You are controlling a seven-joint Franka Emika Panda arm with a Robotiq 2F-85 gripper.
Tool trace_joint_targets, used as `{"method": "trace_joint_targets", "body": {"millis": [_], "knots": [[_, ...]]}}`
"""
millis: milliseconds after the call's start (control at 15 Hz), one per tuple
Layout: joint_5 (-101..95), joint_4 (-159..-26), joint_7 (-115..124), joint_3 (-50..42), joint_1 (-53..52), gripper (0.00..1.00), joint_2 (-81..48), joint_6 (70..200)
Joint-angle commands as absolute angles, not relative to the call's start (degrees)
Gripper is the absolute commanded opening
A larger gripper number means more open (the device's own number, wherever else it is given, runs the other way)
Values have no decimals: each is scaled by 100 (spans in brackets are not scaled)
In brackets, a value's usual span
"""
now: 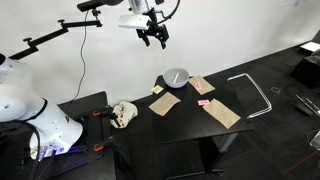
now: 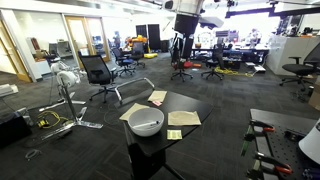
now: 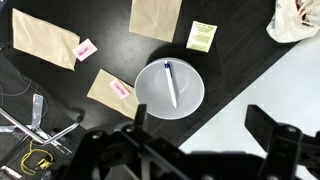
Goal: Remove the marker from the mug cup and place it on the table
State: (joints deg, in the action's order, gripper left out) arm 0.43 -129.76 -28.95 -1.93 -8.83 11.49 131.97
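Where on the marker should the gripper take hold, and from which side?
Mid-barrel, from straight above. The marker lies low inside the bowl, so the rim blocks any sideways approach; its long thin body suggests closing the jaws across its width. The gripper hangs open well above it.

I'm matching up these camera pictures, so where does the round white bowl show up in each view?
In an exterior view: round white bowl at picture centre.
In an exterior view: bowl low, left of centre.
Wrist view: bowl at centre, slim white marker inside.
Shared landmark: tan paper envelopes around it.
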Motion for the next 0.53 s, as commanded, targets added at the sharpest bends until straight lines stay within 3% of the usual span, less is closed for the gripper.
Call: {"method": "trace_joint_targets", "body": {"millis": [0,467], "knots": [[23,-12887,-2954,-105,-780,100,927,13317],[35,-12540,-3320,-39,-752,100,103,13741]]}}
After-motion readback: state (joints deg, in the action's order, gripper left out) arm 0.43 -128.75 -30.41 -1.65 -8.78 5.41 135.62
